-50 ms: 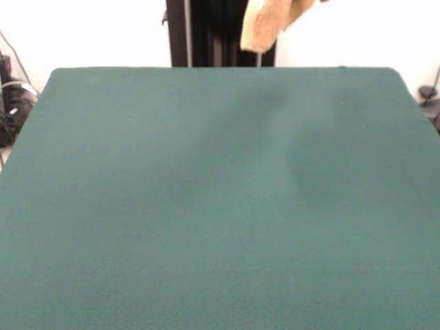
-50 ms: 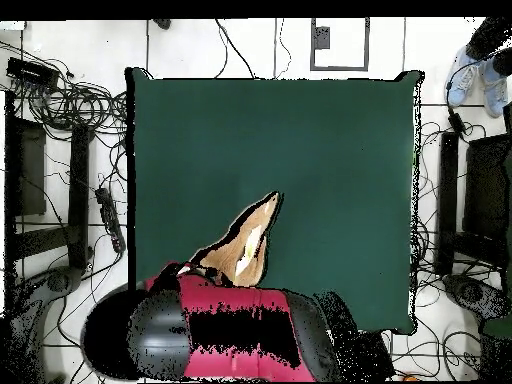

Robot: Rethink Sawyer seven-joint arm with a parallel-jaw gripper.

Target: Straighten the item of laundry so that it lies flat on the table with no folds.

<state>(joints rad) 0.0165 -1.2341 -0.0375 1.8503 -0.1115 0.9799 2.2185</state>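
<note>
Hanging above the desk's (image 1: 206, 206) robot-side edge, the orange-tan towel (image 1: 265, 24) dangles off the surface, bunched and folded. All the green top lies bare to every edge. In the overhead view the towel (image 2: 245, 245) rises as a narrow tapering shape beside the red arm (image 2: 240, 335). The fingers are closed on the towel.
</note>
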